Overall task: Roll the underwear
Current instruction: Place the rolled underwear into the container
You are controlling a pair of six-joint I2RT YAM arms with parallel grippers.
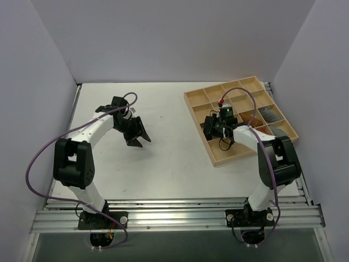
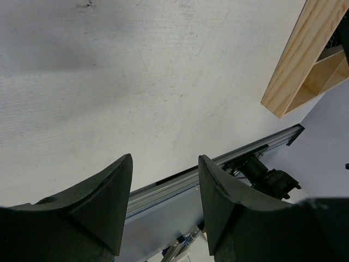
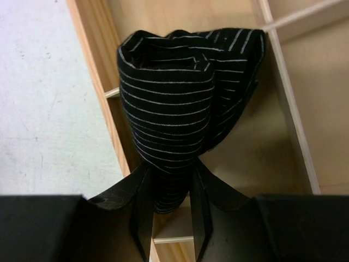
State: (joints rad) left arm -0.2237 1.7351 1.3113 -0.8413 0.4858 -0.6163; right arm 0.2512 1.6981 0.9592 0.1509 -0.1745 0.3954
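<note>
Underwear (image 3: 169, 98) in right pincer (image 3: 170, 170) grip, long axis straight out from it; left pincer (image 2: 164, 162) agape

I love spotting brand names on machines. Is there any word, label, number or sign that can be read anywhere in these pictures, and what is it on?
None: no text can be read in any view.
The underwear shows only thin pale stripes, no letters.
The wooden tray, the left arm and the right arm show no markings.
The table has only faint dark scuffs, not writing.
</note>
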